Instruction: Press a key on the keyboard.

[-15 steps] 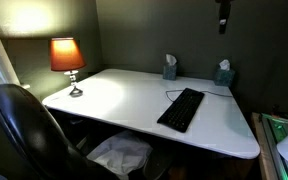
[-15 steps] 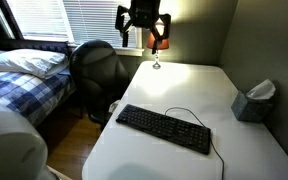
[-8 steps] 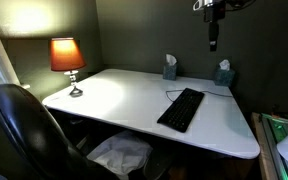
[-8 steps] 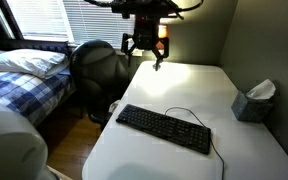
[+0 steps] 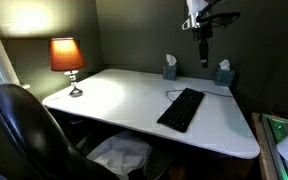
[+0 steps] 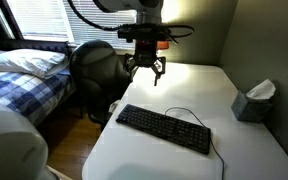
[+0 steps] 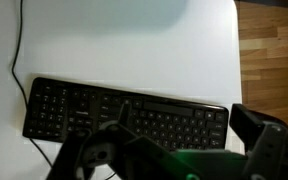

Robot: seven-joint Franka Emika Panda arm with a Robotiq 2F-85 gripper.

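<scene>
Saw the gripper (image 7: pixel 174 160) filling the bottom edge of the wrist view, its fingers (image 7: pixel 84 158) spread wide with nothing held between them. Found the keyboard (image 7: pixel 124 112) just beyond those fingers, lying flat on the white table (image 7: pixel 114 40) with its long side running across the view, clear of the fingertips and untouched. Noted its thin dark cable (image 7: pixel 18 45) running up the view over the tabletop from near the left end, and a strip of wood floor (image 7: pixel 269 50) past the table's right edge. In an exterior view, met the keyboard (image 6: pixel 164 128) first, set at a slant on the nearer part of the table (image 6: pixel 189 85). Caught the gripper (image 6: pixel 145 76) farther back and well above it, pointing down with its fingers (image 6: pixel 134 72) apart. Passed a tissue box (image 6: pixel 252 102) at the wall side and a dark office chair (image 6: pixel 96 68) off the far corner. In an exterior view, spotted the chair (image 5: pixel 24 125) closest, then the keyboard (image 5: pixel 181 109) toward one end of the table (image 5: pixel 124 95). Made out the lit lamp (image 5: pixel 67 56) at the opposite end, and the gripper (image 5: pixel 203 60) hanging high over the keyboard's far end.
</scene>
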